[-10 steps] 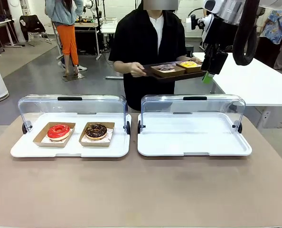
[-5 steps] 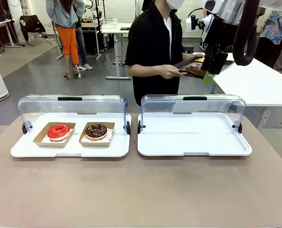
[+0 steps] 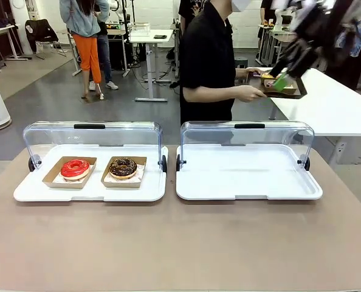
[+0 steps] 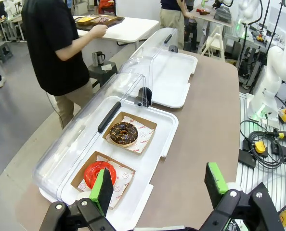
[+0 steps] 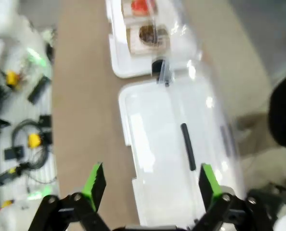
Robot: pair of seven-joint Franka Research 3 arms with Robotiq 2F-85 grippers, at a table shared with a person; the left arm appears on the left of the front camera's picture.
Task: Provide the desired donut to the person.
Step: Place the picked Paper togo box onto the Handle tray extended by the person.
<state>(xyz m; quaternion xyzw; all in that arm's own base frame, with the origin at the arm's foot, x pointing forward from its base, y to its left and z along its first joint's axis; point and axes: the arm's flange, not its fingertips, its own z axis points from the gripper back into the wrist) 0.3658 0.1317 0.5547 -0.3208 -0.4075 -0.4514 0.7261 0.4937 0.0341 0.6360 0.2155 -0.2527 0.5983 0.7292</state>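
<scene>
The person in the black top [image 3: 208,58] stands side-on at the far side, holding a dark brown rectangular serving tray [image 3: 282,89] with boxed donuts over the white side table [image 3: 332,106]. The right gripper [image 5: 150,185] — blurred — spreads wide, empty. The left gripper [image 4: 160,185] gapes too, holding nothing, off to the left of the red-glazed donut [image 4: 97,172] in the open white display case [image 4: 157,144].

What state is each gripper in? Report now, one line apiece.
Left gripper: open, green-padded fingers apart, holding nothing.
Right gripper: open, holding nothing.
</scene>
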